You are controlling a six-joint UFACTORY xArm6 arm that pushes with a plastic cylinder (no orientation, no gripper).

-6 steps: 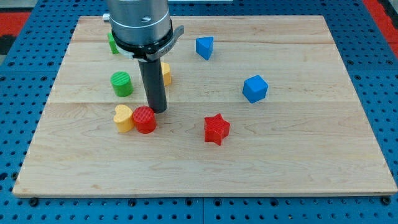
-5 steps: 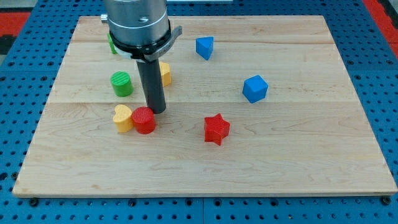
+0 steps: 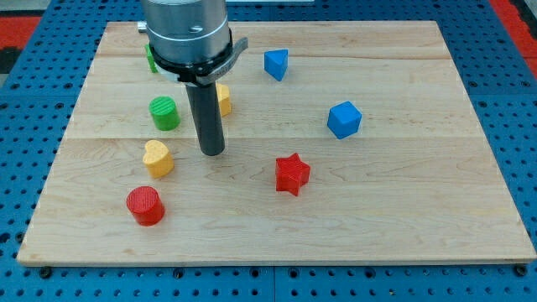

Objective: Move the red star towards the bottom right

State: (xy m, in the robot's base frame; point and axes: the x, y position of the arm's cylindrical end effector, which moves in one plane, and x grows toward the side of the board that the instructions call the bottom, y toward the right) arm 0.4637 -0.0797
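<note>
my tip (image 3: 212,153) was seen left of board centre, no gripper fitted, apart from the red star (image 3: 292,174) nearer centre. a green block (image 3: 150,59) and yellow block (image 3: 223,99) were partly hidden by the arm.

Views: one camera only, so no part of the scene is shared with a second view.
Position: it stands in front of the board (image 3: 403,243), above it, on the side of the view's bottom.
Direction: it looks down at a slant, toward the view's top; the far edge of the board looks shorter than the near edge.
Distance: near enough that the board fills almost the whole frame, with a blue perforated table (image 3: 25,151) around it.
Cut off: the arm's body (image 3: 186,29) leaves the frame at the top.
</note>
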